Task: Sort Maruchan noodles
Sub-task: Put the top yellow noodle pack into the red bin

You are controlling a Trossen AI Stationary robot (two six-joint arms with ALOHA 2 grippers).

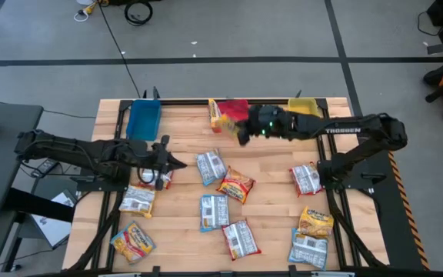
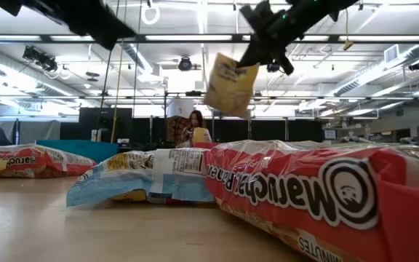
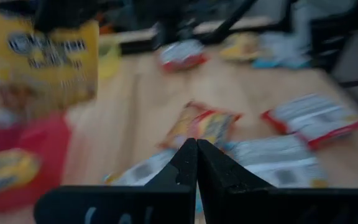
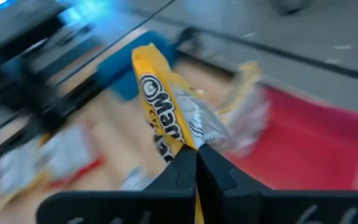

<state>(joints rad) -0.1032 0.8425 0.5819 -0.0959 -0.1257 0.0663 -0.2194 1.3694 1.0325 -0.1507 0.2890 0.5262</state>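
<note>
The right gripper (image 4: 196, 149) is pinched tight on the corner of a yellow packet (image 4: 160, 106), which dangles below it in the air, clear of the table (image 1: 275, 173). From above, that gripper (image 1: 246, 131) is over the far edge, just beside the red bin (image 1: 235, 108), with the yellow bin (image 1: 302, 105) farther right and the blue bin (image 1: 144, 119) well off to the left. In the low view the packet (image 2: 230, 84) hangs slightly tilted, gripped only by its top edge.

So this looks like the carry to a bin. A yellow packet belongs in the red bin, I'd judge, and right now it already hovers by that one, so the arm needs no long swing before letting go. Keep the pinch firm: a corner hold on crinkly plastic can slip. Bring the packet down over the bin's middle, let the swing settle, then open.

The left gripper (image 3: 196, 155) is closed on nothing, fingertips together, moving over the left half of the table near a red-and-white packet (image 1: 160, 178). One other packet stands in the red bin; the rest lie scattered flat across the middle and near side, well apart from the carry path.
</note>
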